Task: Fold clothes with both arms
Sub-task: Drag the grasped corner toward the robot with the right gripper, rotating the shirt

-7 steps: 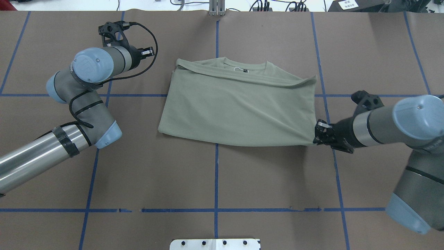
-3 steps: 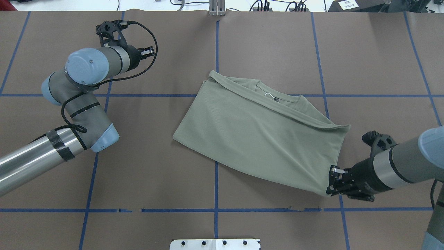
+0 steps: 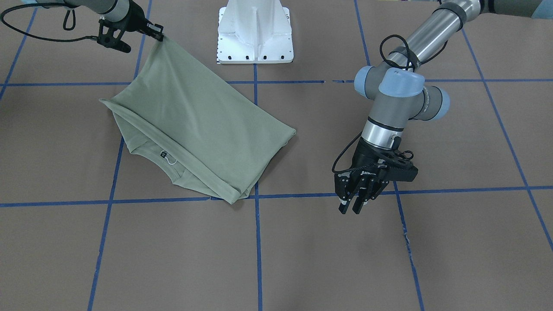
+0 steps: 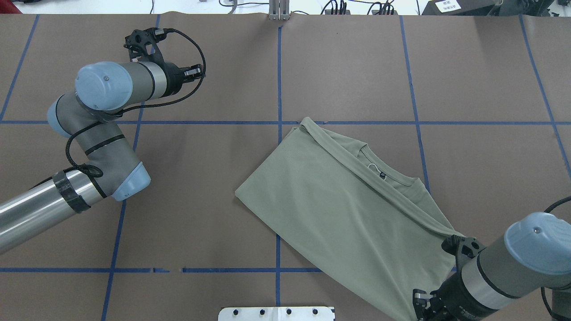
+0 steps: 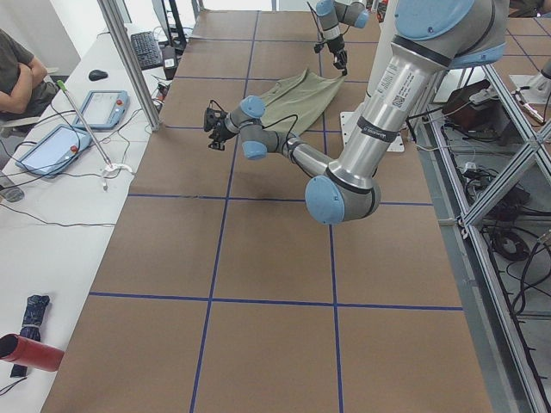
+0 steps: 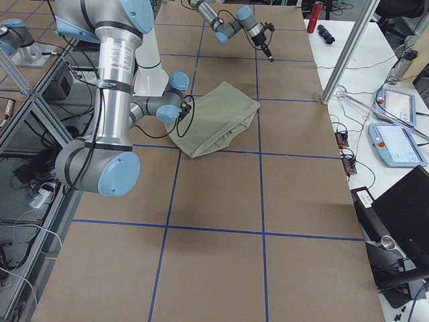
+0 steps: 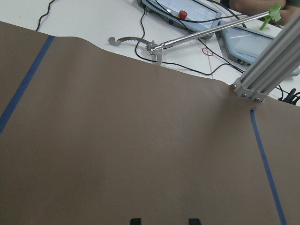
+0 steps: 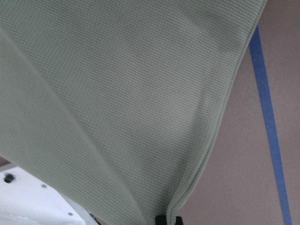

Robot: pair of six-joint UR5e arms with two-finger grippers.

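one corner of the folded shirt (image 4: 339, 209) is kept clamped in the right claw (image 3: 158, 34), and the whole of it is dragged and swung slantwise across the table (image 4: 187, 214) toward the robot's base, away from the far centre where it is seen a second earlier. the left claw (image 3: 355, 206) is held apart and empty, well clear of it, so the next fold is judged not yet begun.

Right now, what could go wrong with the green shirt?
Only the right gripper pinches the shirt, by one corner, so the folded layers might slide apart or bunch. The left gripper hangs open, far away, unable to help. That lifted corner is near the white pedestal and could snag.
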